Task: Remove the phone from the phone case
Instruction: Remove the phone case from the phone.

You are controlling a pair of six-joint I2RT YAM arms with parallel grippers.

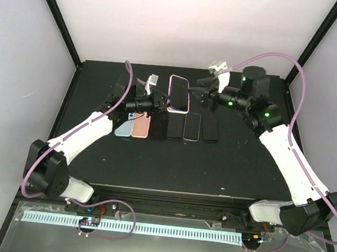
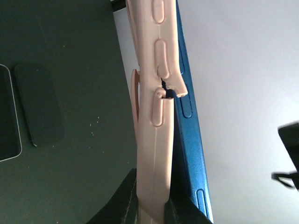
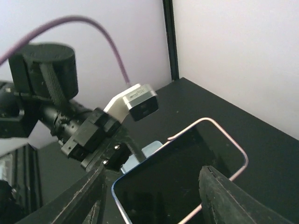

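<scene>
A pale pink phone case [image 2: 156, 140] is held up above the table with my left gripper [image 2: 152, 196] shut on its lower edge. The blue phone [image 2: 189, 140] has come partly away from the case along one long side, and a torn flap of the case sticks out there. From above, the phone and case [image 1: 179, 94] tilt up between the two arms. My right gripper [image 3: 154, 186] is open, its fingers [image 3: 219, 191] standing wide on either side of the phone's dark screen [image 3: 173, 163]. The case's pink rim [image 3: 224, 135] has peeled off one corner.
Several phones lie in a row on the black table [image 1: 153, 166], from a light blue one [image 1: 123, 125] to a black one [image 1: 211, 128]. Black frame posts [image 1: 60, 16] and pale walls close in the back. The left wrist camera [image 3: 140, 100] is close behind the phone.
</scene>
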